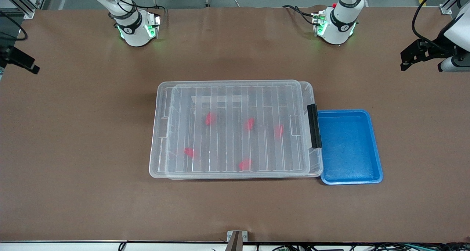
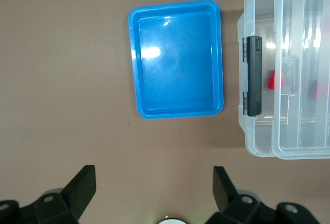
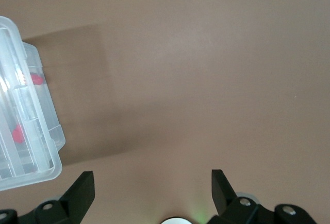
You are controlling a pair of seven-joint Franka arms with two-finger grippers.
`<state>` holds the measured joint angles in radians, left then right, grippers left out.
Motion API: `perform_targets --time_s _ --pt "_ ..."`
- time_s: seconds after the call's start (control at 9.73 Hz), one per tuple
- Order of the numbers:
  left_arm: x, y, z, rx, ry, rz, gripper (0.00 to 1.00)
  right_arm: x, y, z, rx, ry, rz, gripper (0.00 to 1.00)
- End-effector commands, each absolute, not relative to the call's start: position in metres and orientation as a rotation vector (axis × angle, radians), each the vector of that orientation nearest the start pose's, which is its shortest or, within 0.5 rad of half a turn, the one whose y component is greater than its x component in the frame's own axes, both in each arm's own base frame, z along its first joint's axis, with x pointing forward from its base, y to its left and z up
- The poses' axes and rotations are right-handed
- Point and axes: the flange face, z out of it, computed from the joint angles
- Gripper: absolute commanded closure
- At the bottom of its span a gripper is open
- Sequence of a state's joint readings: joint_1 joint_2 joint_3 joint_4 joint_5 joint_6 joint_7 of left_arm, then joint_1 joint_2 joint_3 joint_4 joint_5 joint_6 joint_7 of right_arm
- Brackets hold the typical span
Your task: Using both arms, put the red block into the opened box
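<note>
The clear plastic box (image 1: 154,159) lies mid-table with its ribbed lid (image 1: 235,96) resting over it, slightly offset, and a black latch (image 1: 314,126) at the left arm's end. Several red blocks show through the lid, one of them a red block (image 1: 250,124) near the middle. My left gripper (image 1: 411,56) hangs open and empty over bare table at the left arm's end; its wrist view has the box (image 2: 258,147) and a red block (image 2: 270,80). My right gripper (image 1: 22,61) is open and empty over the table's other end, the box corner (image 3: 51,136) in its view.
An empty blue tray (image 1: 372,148) sits against the box's latch end, and it also shows in the left wrist view as the blue tray (image 2: 135,69). Brown table surface (image 1: 91,133) surrounds the box on all sides.
</note>
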<state>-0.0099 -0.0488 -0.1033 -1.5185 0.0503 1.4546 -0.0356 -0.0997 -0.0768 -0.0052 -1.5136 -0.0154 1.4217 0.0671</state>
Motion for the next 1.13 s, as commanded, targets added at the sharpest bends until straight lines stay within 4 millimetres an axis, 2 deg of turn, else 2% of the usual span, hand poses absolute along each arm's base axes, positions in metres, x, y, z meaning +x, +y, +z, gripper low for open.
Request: perform_targets --time_s 0.0,0.31,0.41,0.72,1.03 --pt "0.527 -0.057 0.654 -3.097 0.144 0.080 0.00 0.525 -0.073 0.672 -3.136 0.206 0.048 0.00" --pt "0.527 -0.056 0.654 -3.141 0.134 0.088 0.00 0.523 -0.092 0.669 -3.121 0.246 0.073 0.00" --pt "0.527 -0.055 0.654 -3.140 0.129 0.090 0.00 0.523 -0.093 0.668 -3.123 0.182 0.068 0.00" --pt "0.527 -0.054 0.654 -3.135 0.126 0.092 0.00 0.528 -0.094 0.671 -3.127 0.191 0.001 0.00" --pt "0.527 -0.055 0.653 -3.133 0.125 0.091 0.00 0.527 -0.101 0.671 -3.126 0.207 0.006 0.00"
